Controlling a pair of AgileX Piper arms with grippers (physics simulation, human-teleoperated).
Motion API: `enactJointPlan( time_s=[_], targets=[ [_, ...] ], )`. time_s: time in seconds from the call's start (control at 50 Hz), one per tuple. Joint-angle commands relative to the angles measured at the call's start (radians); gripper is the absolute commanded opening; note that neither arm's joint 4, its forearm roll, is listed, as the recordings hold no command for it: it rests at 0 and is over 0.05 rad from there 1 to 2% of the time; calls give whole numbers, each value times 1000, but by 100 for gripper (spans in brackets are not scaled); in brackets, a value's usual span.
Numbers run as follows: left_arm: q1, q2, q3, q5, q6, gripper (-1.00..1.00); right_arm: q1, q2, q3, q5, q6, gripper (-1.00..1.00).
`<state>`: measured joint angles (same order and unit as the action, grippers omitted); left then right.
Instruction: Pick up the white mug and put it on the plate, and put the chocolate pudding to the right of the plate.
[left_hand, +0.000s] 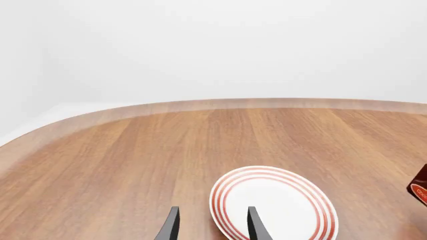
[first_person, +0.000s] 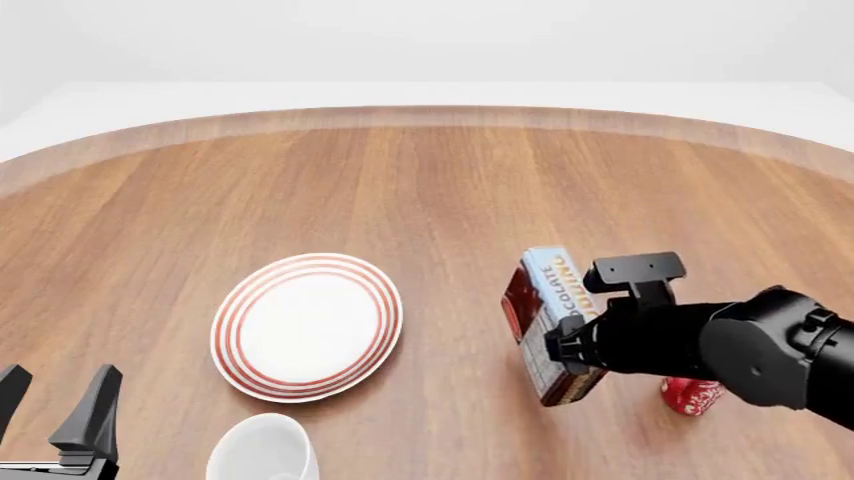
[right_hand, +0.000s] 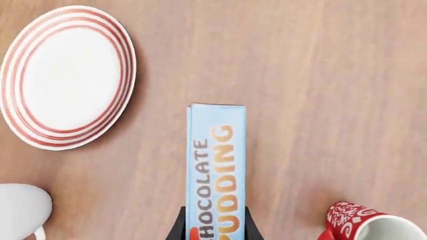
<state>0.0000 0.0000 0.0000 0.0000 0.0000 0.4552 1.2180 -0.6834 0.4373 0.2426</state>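
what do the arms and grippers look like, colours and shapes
Both are matte black, with no markings, stickers or loose cables showing. The right arm has a bulky rounded body narrowing to a blocky bracket above the right gripper. The left gripper shows two flat, tapering black fingers ending in pointed tips; the left arm itself is out of frame.

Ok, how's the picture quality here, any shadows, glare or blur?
Front view: even flat light, soft shadow under the plate, no glare. Right wrist view: sharp, the chocolate pudding lettering is readable. Left wrist view: the table edge curves, which may be lens distortion.
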Motion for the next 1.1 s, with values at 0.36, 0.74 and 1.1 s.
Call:
enactJointPlan(
  time_s=[0.36, 0.74, 1.1],
  targets=[
    [0, 0, 0, 0, 0, 100, 45, 59, -203, 93, 45, -100],
    [0, 0, 0, 0, 0, 100, 81, 156, -339, 143, 30, -100],
    [0, 0, 0, 0, 0, 100, 44, 221, -377, 112, 25, -100]
  ],
)
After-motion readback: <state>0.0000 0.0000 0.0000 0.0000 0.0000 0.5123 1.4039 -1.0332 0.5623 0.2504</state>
